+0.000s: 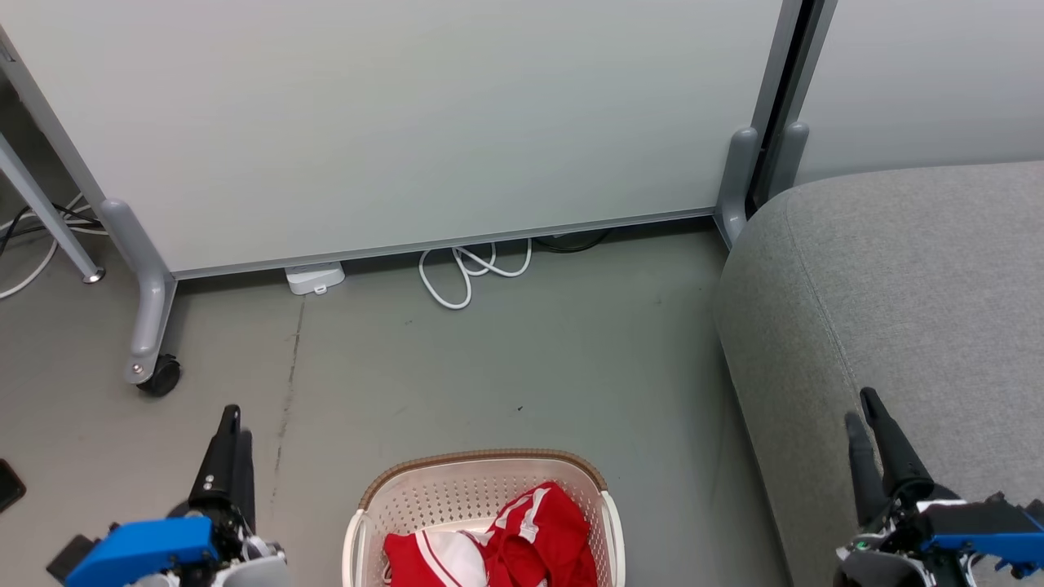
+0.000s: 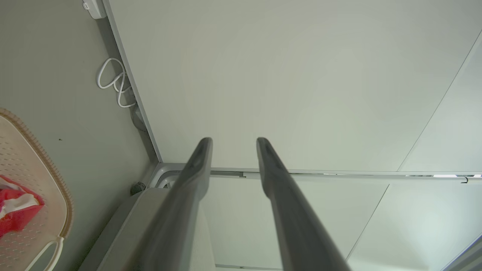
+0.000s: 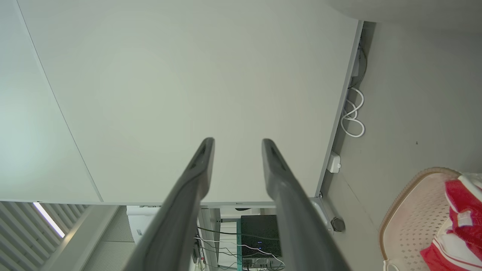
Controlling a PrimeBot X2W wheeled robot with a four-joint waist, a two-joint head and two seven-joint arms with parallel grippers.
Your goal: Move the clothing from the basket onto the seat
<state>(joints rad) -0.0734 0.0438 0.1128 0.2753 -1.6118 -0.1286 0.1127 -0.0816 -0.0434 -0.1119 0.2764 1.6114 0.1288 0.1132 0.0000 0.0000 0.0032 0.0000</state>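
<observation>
Red clothing (image 1: 522, 538) lying bunched inside basket (image 1: 481, 458) at 6 o'clock. Grey seat (image 1: 897, 285) sitting at 3 o'clock. Left claw (image 1: 236, 424) at 8 o'clock, right claw (image 1: 860, 408) at 4 o'clock, both hovering empty, fingers apart.

right end effector (image 3: 237, 142) parted, empty | red clothing (image 3: 461, 203) in basket (image 3: 410, 222) | lower right

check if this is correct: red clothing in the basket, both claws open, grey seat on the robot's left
No: the head view shows the grey seat on the robot's right. The red clothing is in the basket, and the left claw and right claw are open.
</observation>
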